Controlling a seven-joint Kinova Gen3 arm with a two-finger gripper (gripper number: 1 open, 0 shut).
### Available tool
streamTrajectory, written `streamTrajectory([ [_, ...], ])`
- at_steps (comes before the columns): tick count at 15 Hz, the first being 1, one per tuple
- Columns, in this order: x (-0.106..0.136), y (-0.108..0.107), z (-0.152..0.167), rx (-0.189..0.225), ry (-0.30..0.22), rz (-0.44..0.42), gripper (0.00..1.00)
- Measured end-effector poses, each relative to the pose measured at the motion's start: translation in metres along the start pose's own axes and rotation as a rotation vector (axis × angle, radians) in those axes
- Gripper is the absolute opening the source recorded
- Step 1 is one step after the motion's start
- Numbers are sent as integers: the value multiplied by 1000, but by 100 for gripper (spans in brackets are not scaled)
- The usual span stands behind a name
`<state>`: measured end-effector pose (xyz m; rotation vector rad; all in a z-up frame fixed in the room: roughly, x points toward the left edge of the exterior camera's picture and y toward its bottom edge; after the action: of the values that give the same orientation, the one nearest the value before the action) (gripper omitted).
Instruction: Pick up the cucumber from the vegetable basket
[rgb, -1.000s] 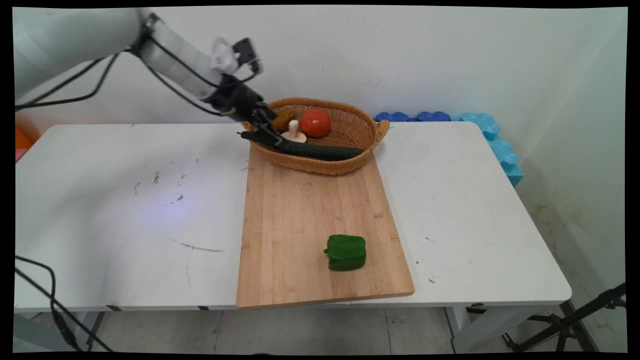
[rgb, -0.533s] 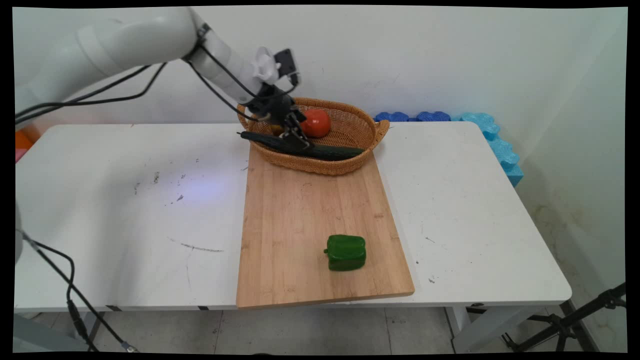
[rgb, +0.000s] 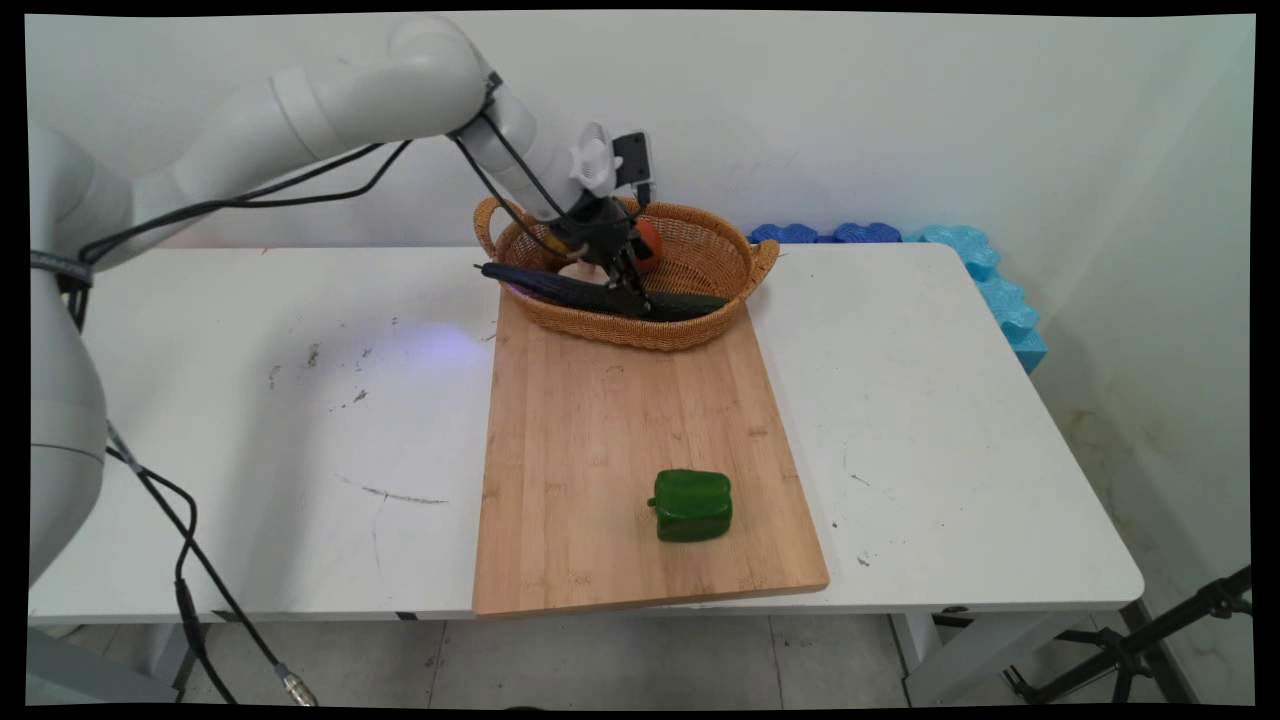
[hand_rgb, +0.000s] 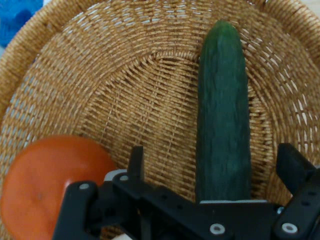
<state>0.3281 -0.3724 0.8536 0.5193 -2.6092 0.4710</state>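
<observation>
Hand view: long dark-green bumpy cucumber (hand_rgb: 222, 115) lies in wicker basket (hand_rgb: 125, 75).

Basket (hand_rgb: 125, 75) is rough woven wicker, and the cucumber (hand_rgb: 222, 125) has a matt, bumpy skin. Cutting board (rgb: 620, 450) looks like smooth pale wood, tabletop (rgb: 250, 400) scuffed white.

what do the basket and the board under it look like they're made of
The basket looks like woven wicker or rattan: tan strands interlaced in rings, with a matte finish. The board looks like bamboo or light wood: parallel glued strips with grain lines and a smooth, faintly satin surface. Neither can be confirmed by look alone.
</observation>
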Motion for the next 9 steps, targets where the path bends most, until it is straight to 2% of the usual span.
streamTrajectory([
  [9, 15, -16, 33, -34, -52, 60, 100],
])
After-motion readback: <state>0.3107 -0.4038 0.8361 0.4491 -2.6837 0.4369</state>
